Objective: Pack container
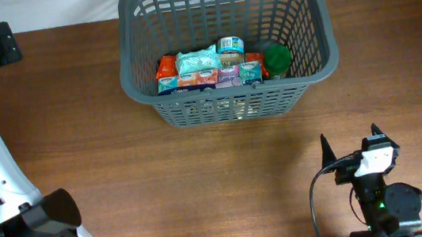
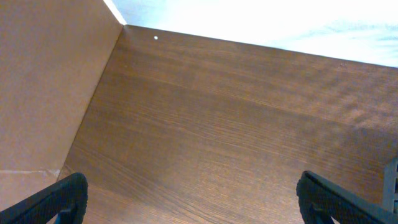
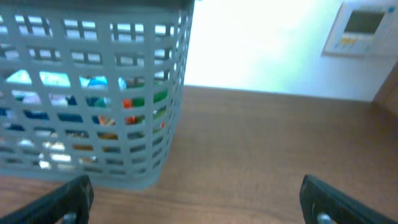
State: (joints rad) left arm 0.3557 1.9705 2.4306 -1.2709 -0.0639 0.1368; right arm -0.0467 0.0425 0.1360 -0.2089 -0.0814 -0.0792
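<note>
Container point(image 1: 225, 105) at 12 o'clock | holds colourful snack packs point(image 1: 206, 71), a tin point(image 1: 230, 48), green thing point(image 1: 276, 57) at its 3 o'clock | left gripper point(image 2: 193, 193), right gripper point(image 3: 196, 193): jaws wide apart, nothing in 'em

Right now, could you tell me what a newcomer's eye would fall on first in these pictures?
The large dark grey plastic lattice basket at the far middle of the brown wooden table stands out first, with colourful packets and a green round item inside. Both the left gripper and right gripper are open and empty, apart from it.
</note>
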